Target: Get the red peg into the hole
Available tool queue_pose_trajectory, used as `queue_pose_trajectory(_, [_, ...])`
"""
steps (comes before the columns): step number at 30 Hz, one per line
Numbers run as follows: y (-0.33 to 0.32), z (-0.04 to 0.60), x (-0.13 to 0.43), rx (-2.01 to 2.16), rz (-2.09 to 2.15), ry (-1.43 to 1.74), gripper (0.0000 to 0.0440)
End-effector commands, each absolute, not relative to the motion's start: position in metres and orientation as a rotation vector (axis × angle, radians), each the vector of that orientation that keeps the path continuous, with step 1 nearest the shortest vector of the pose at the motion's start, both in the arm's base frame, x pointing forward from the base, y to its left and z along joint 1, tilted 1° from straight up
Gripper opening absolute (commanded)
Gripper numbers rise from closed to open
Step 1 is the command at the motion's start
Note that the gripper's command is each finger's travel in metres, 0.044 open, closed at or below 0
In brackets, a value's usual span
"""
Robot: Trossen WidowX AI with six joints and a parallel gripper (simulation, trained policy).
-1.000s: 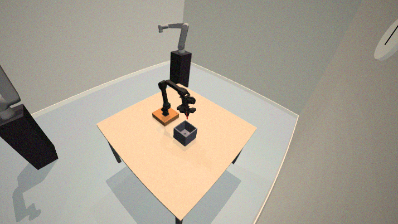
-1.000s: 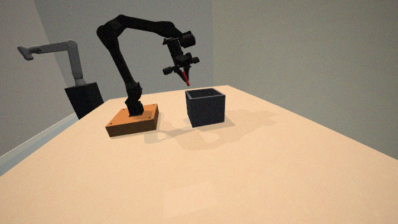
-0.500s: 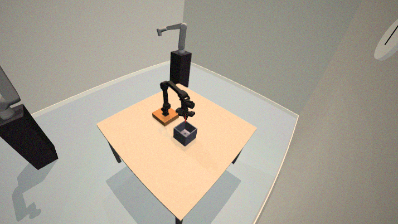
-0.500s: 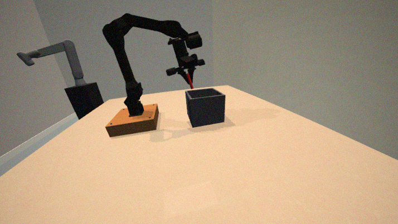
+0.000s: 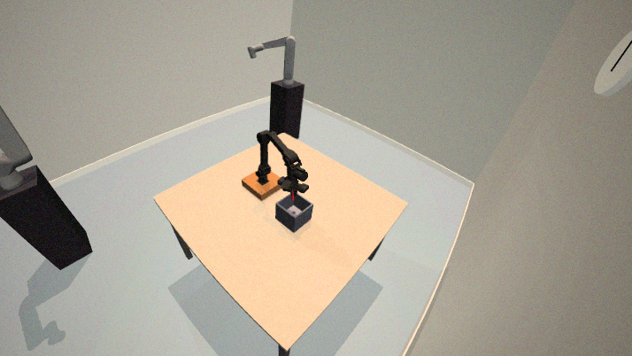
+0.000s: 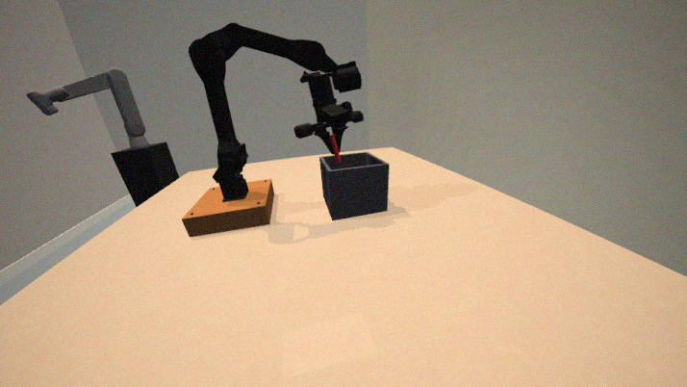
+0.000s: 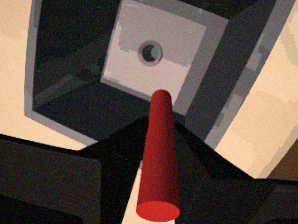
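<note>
Wrist view only: the round hole (image 7: 150,53) shows clearly in the pale plate (image 7: 135,25) at the bottom of the open box (image 5: 294,221) (image 6: 358,190) (image 7: 200,85); the top view gives just a small dark spot there, and the exterior view hides the floor behind the box's walls.
Exterior view only: the red peg (image 5: 293,196) (image 6: 336,149) (image 7: 159,155) shows its lean, slightly off upright, with its lower end at the level of the box's rim.
Top view only: all of the surface (image 5: 248,239) (image 6: 409,289) is in sight; the box stands inward from every edge, nearer the far corner than the near one, just beside the orange base (image 5: 262,190) (image 6: 228,209).
End effector (image 5: 293,189) (image 6: 336,146) (image 7: 159,126): clamped on the red peg, above the box.
Red peg: between the fingertips, its lower end projecting below them, out of the hole.
</note>
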State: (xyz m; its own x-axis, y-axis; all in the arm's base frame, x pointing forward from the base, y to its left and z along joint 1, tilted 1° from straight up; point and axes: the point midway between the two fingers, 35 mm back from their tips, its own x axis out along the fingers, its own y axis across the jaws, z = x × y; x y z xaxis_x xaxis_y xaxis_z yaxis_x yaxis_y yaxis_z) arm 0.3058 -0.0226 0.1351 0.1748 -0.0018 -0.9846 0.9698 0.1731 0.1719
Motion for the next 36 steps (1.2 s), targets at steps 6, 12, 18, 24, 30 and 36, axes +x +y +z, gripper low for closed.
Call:
queue_pose_trajectory(6, [-0.032,0.114,0.316,1.139,-0.965,1.175,0.0000])
queue_pose_trajectory(12, [-0.035,0.100,0.323,1.137,-0.958,1.191,0.0000])
queue_pose_trajectory(18, [-0.039,0.088,0.330,1.126,-0.941,1.204,0.0000])
queue_pose_trajectory(24, [-0.040,0.073,0.336,1.105,-0.924,1.227,0.0000])
queue_pose_trajectory(30, [-0.042,0.060,0.340,1.076,-0.920,1.242,0.0000])
queue_pose_trajectory(36, [-0.042,0.053,0.341,1.046,-0.924,1.276,0.0086])
